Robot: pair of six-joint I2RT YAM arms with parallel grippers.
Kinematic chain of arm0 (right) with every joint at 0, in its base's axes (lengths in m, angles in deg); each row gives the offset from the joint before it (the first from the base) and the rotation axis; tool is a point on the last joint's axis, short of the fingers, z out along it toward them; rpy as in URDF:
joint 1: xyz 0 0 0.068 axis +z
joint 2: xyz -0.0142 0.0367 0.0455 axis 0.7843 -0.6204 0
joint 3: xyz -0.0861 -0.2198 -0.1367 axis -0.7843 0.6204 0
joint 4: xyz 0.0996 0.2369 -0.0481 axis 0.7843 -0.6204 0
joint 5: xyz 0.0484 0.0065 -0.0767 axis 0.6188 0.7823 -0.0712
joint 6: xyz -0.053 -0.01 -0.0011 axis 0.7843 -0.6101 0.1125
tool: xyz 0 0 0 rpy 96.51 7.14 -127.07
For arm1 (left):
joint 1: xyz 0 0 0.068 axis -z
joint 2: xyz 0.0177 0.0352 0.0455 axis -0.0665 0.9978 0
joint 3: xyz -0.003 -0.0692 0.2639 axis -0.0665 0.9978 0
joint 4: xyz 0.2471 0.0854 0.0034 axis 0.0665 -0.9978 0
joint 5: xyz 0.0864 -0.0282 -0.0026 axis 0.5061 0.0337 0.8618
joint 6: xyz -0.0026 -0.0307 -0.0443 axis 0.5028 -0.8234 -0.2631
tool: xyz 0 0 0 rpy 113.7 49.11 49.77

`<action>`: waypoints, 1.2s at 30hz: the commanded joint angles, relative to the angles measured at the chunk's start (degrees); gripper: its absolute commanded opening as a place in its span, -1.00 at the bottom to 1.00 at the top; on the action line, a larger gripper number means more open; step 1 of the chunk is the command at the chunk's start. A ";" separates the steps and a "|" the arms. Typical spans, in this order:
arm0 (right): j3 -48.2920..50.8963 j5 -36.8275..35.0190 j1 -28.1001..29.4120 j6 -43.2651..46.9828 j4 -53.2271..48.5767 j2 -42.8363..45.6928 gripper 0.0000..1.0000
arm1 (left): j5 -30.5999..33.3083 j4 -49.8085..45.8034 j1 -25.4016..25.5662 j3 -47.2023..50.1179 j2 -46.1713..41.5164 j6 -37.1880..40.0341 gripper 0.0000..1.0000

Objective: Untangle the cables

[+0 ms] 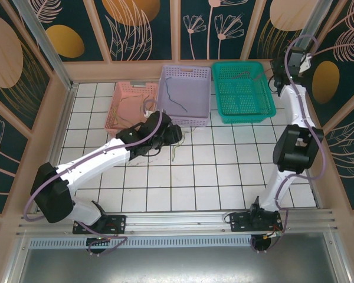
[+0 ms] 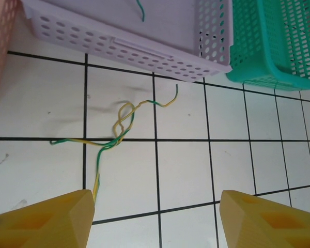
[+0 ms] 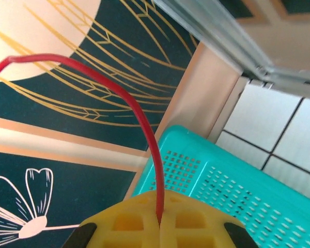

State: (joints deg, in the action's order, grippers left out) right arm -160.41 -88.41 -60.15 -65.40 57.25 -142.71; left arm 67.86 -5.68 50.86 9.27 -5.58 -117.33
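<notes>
left gripper [image 2: 155, 209] gapes over yellow-green cables [image 2: 120, 124]; right gripper [image 3: 160, 225] (near green basket [image 3: 237, 191]) pinches red cable [image 3: 139, 111].

White tiled floor [image 1: 224, 171] ringed by dark floral wall panels [image 1: 135, 23].

The tiles [image 2: 41, 103] look smooth, the lilac basket [image 2: 119, 46] perforated plastic, the red cable [image 3: 139, 113] probably plastic-sheathed.

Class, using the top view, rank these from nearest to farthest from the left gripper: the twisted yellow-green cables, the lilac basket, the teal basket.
1. The twisted yellow-green cables, on the tiles right beside the left gripper.
2. The lilac basket, just beyond, at the back centre.
3. The teal basket, farther off, back right.
</notes>
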 commanded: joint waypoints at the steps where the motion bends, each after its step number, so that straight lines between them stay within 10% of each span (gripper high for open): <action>1: -4.66 1.94 0.88 -9.52 4.03 -2.37 -1.00 | 1.32 -1.00 0.17 1.96 -2.46 -2.18 0.31; 5: -6.01 3.45 2.66 -11.76 -2.13 -6.34 -1.00 | 1.51 -0.80 0.23 2.83 -3.02 -2.57 0.31; 16: 13.73 12.10 4.47 -2.34 -12.67 8.18 0.19 | -0.28 -1.25 0.15 1.93 -1.15 -0.84 0.32; 24: 20.97 10.55 4.38 3.28 -16.30 22.54 0.13 | -4.88 -1.75 -1.49 4.13 1.33 -1.22 0.33; 36: 50.72 14.92 27.13 3.93 -6.68 38.85 0.02 | -14.04 10.23 -8.87 14.49 3.39 -13.90 0.36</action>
State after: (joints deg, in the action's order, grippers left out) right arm -114.21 -76.04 -35.76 -60.75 46.58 -107.26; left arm 56.65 -1.64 43.08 23.35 -3.19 -125.37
